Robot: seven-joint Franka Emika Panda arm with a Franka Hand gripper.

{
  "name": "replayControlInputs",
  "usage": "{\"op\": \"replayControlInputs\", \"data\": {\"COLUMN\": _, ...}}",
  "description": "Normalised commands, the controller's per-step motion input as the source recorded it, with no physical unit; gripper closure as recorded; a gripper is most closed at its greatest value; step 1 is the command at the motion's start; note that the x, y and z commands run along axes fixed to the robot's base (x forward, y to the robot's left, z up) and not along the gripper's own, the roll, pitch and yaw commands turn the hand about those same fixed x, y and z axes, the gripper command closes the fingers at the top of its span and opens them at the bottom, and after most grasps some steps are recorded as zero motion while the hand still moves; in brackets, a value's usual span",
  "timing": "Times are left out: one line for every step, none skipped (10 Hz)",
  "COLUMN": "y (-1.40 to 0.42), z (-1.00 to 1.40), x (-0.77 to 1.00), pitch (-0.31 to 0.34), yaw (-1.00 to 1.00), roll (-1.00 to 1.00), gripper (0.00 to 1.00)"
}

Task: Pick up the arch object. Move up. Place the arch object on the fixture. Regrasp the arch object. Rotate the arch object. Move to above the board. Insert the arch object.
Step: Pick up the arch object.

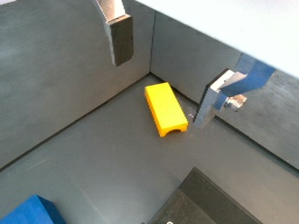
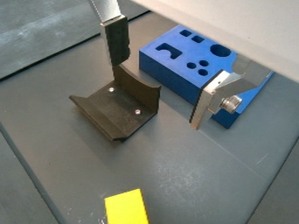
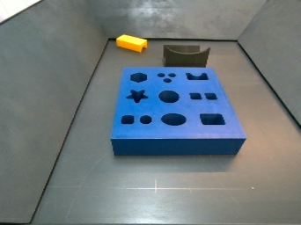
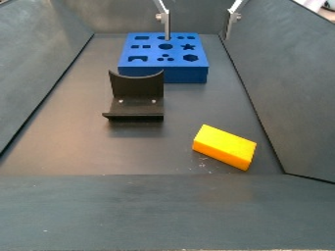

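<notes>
Below the open gripper (image 1: 163,66), arch object (image 1: 166,108); elsewhere fixture (image 2: 115,107).

Bare floor separates fixture (image 4: 135,93), board (image 4: 167,57), arch object (image 4: 199,9).

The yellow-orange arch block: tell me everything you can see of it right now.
The small yellow-orange oblong arch block looks like smooth matte plastic, with a curved notch visible at one end in a wrist view. It lies flat on the dark grey floor, apart from the black scooped fixture and the blue board. Nothing touches it. The open gripper hangs above it, holding nothing.
</notes>
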Motion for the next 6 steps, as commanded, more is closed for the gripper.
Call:
{"op": "replayControlInputs", "data": {"y": 0.14, "z": 0.00, "x": -0.01, "pitch": 0.000, "yaw": 0.17, "roll": -0.03, "gripper": 0.00}}
{"op": "replayControlInputs", "data": {"y": 0.43, "z": -0.13, "x": -0.02, "pitch": 0.000, "yaw": 0.71, "roll": -0.04, "gripper": 0.00}}
{"op": "replayControlInputs", "data": {"y": 0.35, "z": -0.17, "x": -0.14, "pitch": -0.003, "yaw": 0.88, "roll": -0.02, "gripper": 0.00}}
{"op": "replayControlInputs", "data": {"y": 0.26, "z": -0.25, "x": -0.09, "pitch": -0.034, "yaw": 0.97, "roll": 0.00, "gripper": 0.00}}
{"op": "replayControlInputs", "data": {"y": 0.17, "z": -0.37, "x": -0.05, "pitch": -0.040, "yaw": 1.00, "roll": 0.00, "gripper": 0.00}}
{"op": "replayControlInputs", "data": {"y": 0.14, "z": -0.46, "x": -0.05, "pitch": -0.043, "yaw": 1.00, "roll": 0.00, "gripper": 0.00}}
